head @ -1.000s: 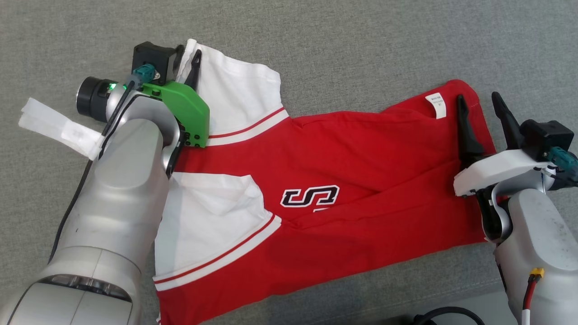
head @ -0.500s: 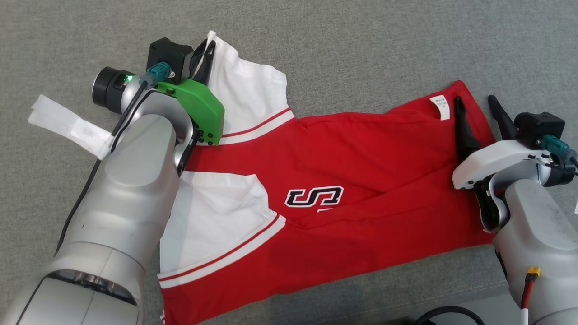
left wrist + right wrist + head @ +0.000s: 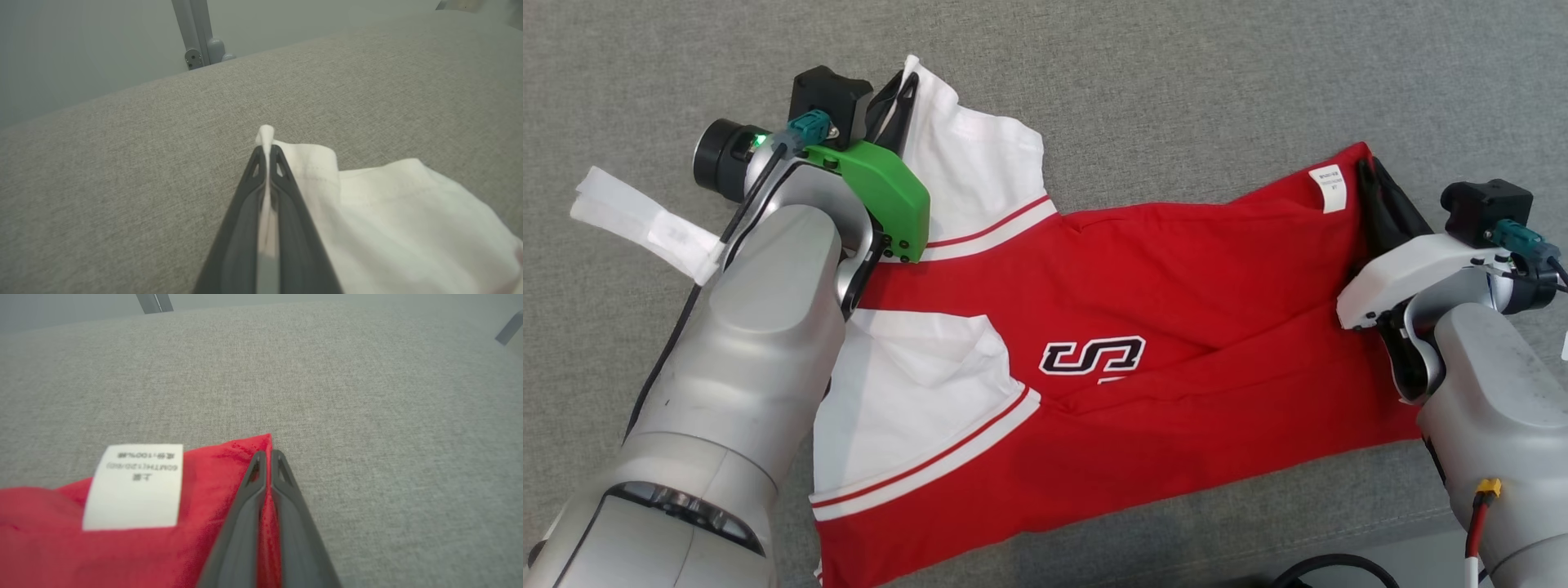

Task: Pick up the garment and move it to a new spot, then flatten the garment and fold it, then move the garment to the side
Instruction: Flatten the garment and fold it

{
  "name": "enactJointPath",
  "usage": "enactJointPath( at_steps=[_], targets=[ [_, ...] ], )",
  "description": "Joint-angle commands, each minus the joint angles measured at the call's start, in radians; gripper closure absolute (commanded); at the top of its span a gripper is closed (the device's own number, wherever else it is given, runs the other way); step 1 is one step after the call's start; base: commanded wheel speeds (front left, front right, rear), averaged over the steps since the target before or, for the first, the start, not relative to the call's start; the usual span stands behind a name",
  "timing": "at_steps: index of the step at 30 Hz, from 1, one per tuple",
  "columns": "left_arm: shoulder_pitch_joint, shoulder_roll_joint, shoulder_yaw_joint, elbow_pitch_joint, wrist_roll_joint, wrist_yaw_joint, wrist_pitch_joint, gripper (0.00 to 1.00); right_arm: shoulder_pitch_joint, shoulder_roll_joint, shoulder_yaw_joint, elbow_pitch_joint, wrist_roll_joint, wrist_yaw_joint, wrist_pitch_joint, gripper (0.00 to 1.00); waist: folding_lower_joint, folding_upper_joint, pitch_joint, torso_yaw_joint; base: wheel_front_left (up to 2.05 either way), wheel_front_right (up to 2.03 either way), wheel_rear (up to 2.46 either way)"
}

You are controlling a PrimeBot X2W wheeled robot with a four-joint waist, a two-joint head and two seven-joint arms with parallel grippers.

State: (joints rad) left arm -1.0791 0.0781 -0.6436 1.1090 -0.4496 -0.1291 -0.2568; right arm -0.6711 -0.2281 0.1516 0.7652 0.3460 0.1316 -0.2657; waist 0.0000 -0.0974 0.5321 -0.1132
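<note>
My left hand (image 3: 905, 84) is clamped on the white sleeve (image 3: 980, 163) of the red jersey (image 3: 1176, 269). My right hand (image 3: 1369, 170) pinches its hem corner (image 3: 253, 449) beside the care label (image 3: 1330, 188). The jersey lies spread on the grey surface (image 3: 1176, 65).

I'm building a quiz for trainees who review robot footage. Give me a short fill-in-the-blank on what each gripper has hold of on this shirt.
The left gripper is shut on a ___ part of the garment.
The right gripper is shut on its ___ corner, near the label.
The garment lies on a ___ cloth surface.
Missing words: white; red; grey.
</note>
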Motion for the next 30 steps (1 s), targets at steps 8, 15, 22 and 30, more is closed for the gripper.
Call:
enactJointPath(
  at_steps=[8, 15, 22, 30],
  targets=[
    [0.024, 0.011, -0.028, -0.009, -0.060, -0.003, -0.009, 1.00, 0.038, -0.006, -0.036, -0.043, -0.020, -0.002, 0.002, 1.00, 0.0000, 0.0000, -0.028, 0.007, 0.00, 0.00, 0.00],
    [0.066, 0.027, -0.010, -0.121, -0.073, -0.002, -0.009, 1.00, 0.092, 0.003, -0.078, -0.091, -0.040, -0.002, 0.002, 1.00, 0.0000, 0.0000, -0.086, 0.017, 0.00, 0.00, 0.00],
    [0.222, 0.044, 0.018, -0.322, -0.063, -0.002, -0.008, 1.00, 0.199, -0.012, -0.139, -0.141, -0.042, -0.002, 0.002, 1.00, 0.0000, 0.0000, -0.200, 0.051, 0.00, 0.00, 0.00],
    [0.487, 0.052, 0.070, -0.579, -0.014, -0.002, -0.007, 1.00, 0.355, -0.018, -0.194, -0.217, -0.048, -0.002, 0.001, 1.00, 0.0000, 0.0000, -0.303, 0.110, 0.00, 0.00, 0.00]
  ],
)
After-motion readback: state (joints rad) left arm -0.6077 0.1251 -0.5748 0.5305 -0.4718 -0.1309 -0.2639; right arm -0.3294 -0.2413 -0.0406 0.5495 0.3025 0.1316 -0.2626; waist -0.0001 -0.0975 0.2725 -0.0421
